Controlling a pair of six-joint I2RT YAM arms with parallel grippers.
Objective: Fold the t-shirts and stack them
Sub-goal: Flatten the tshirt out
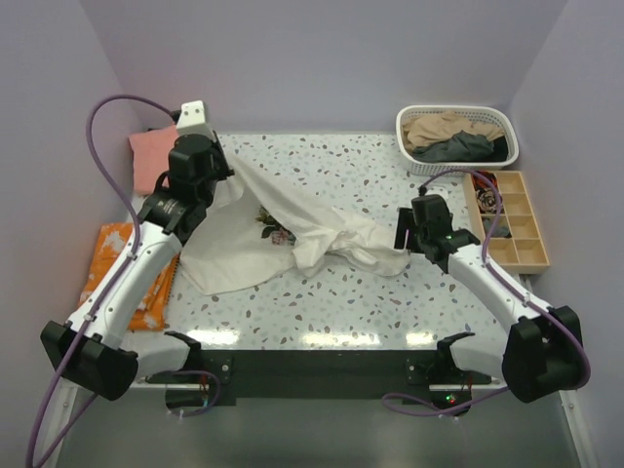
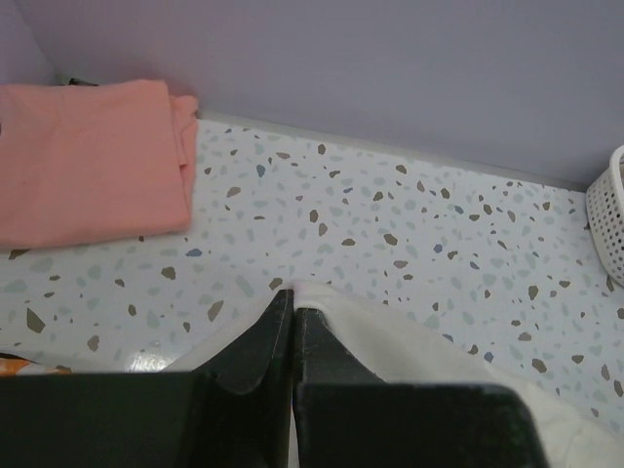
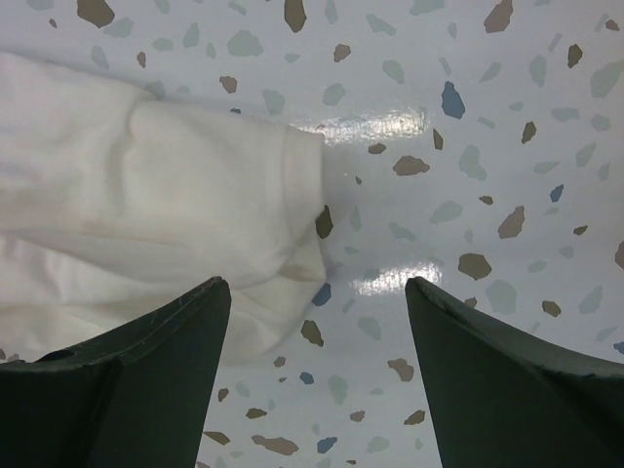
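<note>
A cream t-shirt (image 1: 292, 234) with a rose print lies rumpled across the middle of the speckled table. My left gripper (image 2: 292, 300) is shut on a fold of its edge (image 2: 409, 341), at the shirt's far left corner. A folded salmon-pink t-shirt (image 1: 151, 156) (image 2: 88, 161) rests at the back left corner. My right gripper (image 3: 317, 292) hovers open over the table just right of the cream sleeve end (image 3: 195, 224), with nothing between its fingers. Tan and dark grey t-shirts (image 1: 450, 138) are heaped in the white basket.
A white basket (image 1: 458, 117) stands at the back right, and its rim (image 2: 609, 224) shows in the left wrist view. A wooden divided tray (image 1: 512, 219) sits along the right edge. An orange patterned cloth (image 1: 127, 263) lies at the left edge under my left arm.
</note>
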